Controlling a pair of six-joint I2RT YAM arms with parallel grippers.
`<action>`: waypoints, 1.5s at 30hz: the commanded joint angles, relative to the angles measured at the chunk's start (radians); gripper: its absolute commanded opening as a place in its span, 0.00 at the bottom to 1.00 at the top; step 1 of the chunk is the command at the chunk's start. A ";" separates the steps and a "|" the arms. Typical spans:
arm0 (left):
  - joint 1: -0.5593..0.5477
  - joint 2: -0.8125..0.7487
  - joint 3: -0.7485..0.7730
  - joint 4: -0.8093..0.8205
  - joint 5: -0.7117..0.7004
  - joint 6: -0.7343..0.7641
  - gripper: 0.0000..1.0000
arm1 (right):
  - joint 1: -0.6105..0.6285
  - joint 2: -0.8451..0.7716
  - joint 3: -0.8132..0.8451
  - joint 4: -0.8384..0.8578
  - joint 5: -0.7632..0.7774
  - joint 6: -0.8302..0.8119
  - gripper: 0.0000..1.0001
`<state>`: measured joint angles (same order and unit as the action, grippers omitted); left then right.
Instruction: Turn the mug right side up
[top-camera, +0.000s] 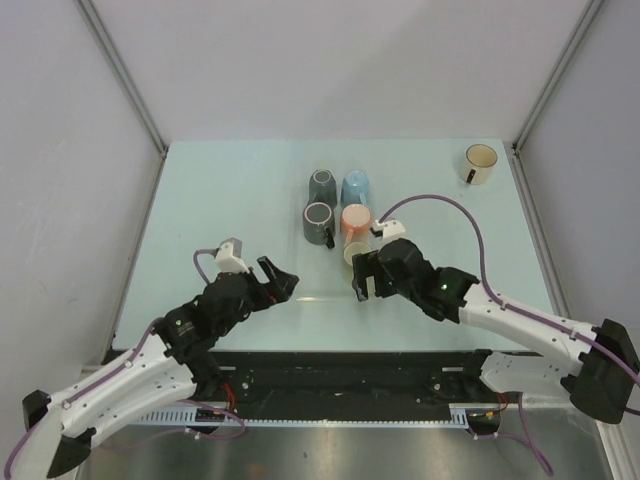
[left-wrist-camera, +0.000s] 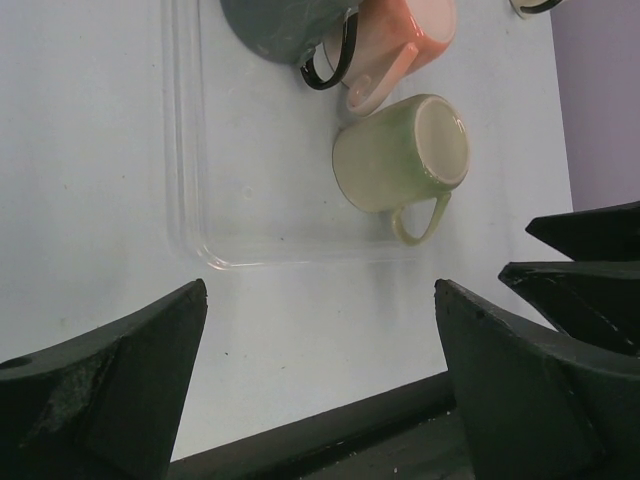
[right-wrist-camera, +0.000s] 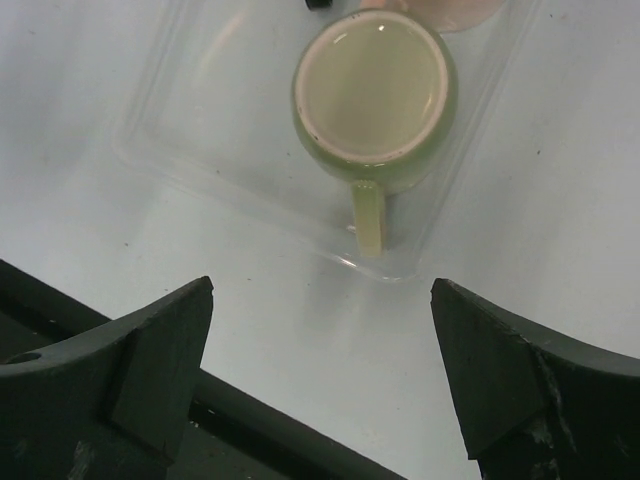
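Observation:
A pale green mug (top-camera: 352, 252) stands upside down, base up, at the near end of a clear plastic tray (right-wrist-camera: 400, 268). In the right wrist view the green mug (right-wrist-camera: 373, 95) lies just beyond the fingers, its handle pointing towards my right gripper (right-wrist-camera: 322, 290). That gripper (top-camera: 368, 288) is open and empty, hovering just in front of the mug. In the left wrist view the green mug (left-wrist-camera: 400, 150) sits ahead and to the right. My left gripper (top-camera: 280, 283) is open and empty, left of the tray's near edge (left-wrist-camera: 190, 200).
Two grey mugs (top-camera: 320, 200), a blue mug (top-camera: 356, 187) and a pink mug (top-camera: 356, 218) stand upside down behind the green one. A cream mug (top-camera: 481, 163) stands upright at the far right corner. The right gripper shows at the left wrist view's edge (left-wrist-camera: 590, 270).

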<state>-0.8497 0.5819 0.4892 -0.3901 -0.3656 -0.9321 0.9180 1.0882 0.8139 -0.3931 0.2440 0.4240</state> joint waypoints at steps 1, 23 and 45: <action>0.006 0.025 0.020 0.031 0.020 0.032 0.99 | 0.007 0.039 0.037 -0.013 0.072 -0.008 0.93; 0.006 -0.133 -0.063 -0.001 0.062 0.075 0.95 | -0.085 0.334 0.165 -0.029 -0.035 -0.142 0.62; 0.006 -0.123 -0.084 -0.007 0.070 0.061 0.95 | -0.082 0.472 0.197 0.010 0.006 -0.215 0.48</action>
<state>-0.8494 0.4583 0.4202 -0.4065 -0.3058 -0.8795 0.8318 1.5475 0.9627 -0.4072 0.2424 0.2337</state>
